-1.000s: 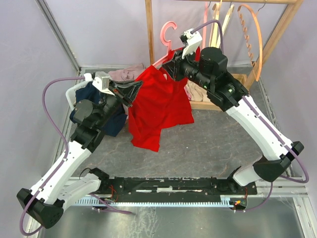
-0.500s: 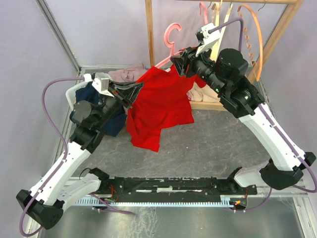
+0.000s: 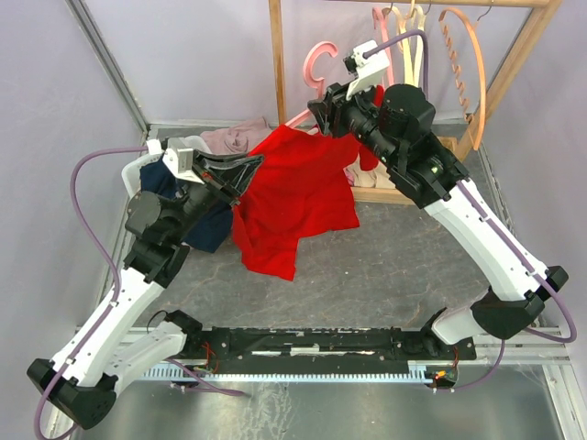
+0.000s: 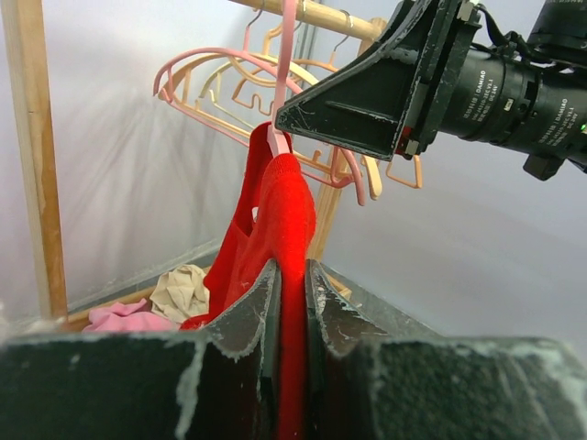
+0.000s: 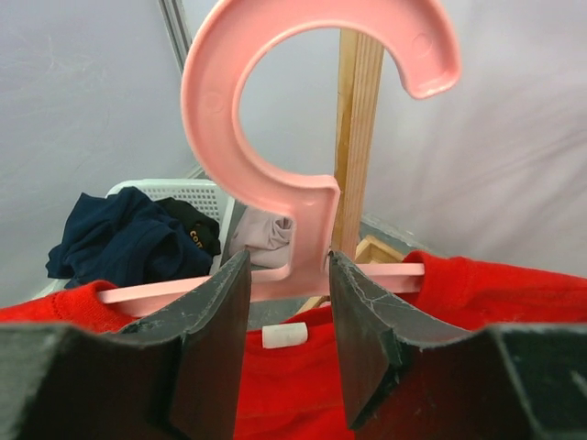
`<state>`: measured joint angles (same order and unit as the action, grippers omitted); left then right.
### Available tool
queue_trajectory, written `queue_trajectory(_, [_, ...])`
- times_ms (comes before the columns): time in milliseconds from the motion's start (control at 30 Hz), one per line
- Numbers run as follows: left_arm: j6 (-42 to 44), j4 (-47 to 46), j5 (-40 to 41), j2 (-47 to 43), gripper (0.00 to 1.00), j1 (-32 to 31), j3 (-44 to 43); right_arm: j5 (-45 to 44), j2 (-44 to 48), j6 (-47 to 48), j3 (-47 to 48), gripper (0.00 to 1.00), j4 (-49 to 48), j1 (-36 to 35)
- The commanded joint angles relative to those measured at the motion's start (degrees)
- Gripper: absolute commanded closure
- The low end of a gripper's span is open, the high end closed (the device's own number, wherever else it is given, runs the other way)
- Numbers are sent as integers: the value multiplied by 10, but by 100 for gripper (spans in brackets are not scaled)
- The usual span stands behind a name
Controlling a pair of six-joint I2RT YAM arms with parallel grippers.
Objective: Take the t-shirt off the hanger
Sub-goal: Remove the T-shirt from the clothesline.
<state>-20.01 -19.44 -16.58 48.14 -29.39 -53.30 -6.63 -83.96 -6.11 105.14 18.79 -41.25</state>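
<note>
1. The left gripper (image 4: 292,275) sat at the bottom centre of its wrist view. Its fingers were narrow and pinched on a fold of the red t-shirt (image 4: 275,211), which rose straight up from between them.
2. The right gripper (image 5: 286,275) filled the lower part of its own view. Its fingers were partly spread and stood on either side of the neck of the pink hanger (image 5: 303,119); I could not tell whether they pressed on it.
3. Just behind those fingers, the t-shirt's collar with its white label (image 5: 283,335) lay below the hanger's neck. The shoulders were draped over the hanger's arms at lower left and lower right.
4. In the top view, the t-shirt hung at the centre of the frame between the two grippers, its hem reaching the grey table (image 3: 394,266).
5. Farther back, a navy garment (image 5: 128,243) lay in a white basket (image 5: 183,194) at mid-left, and the wooden rack (image 5: 358,137) stood behind the hook.
</note>
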Motion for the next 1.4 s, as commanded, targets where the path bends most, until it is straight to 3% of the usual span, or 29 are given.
queue_trajectory(0, [-36,-72,-25,-21,97,-4,-19,-15,3,7,17,53,-40,1])
queue_trajectory(267, [-50,-84,-39,-27,97,-3,-12,-16,0,6,15,55,-53,7])
queue_trajectory(433, [-52,-85,-28,-28,97,-3,-7,-18,9,1,-3,78,-69,10])
queue_trajectory(500, [-51,-68,-19,-19,86,-3,-11,-23,16,3,-9,87,-74,11])
queue_trajectory(667, [-55,-51,-20,4,49,-4,-17,-32,22,10,-7,93,-71,15])
queue_trajectory(767, [-56,-48,-19,7,39,-3,-20,-33,22,15,-1,94,-61,17])
queue_trajectory(1000, [-31,-5,-16,18,35,-3,-62,-10,23,25,-9,96,-62,22])
queue_trajectory(1167, [-16,35,-29,41,41,-4,-98,1,26,31,-17,96,-63,23])
queue_trajectory(1367, [20,97,-16,65,41,-4,-132,35,43,47,-39,97,-70,23])
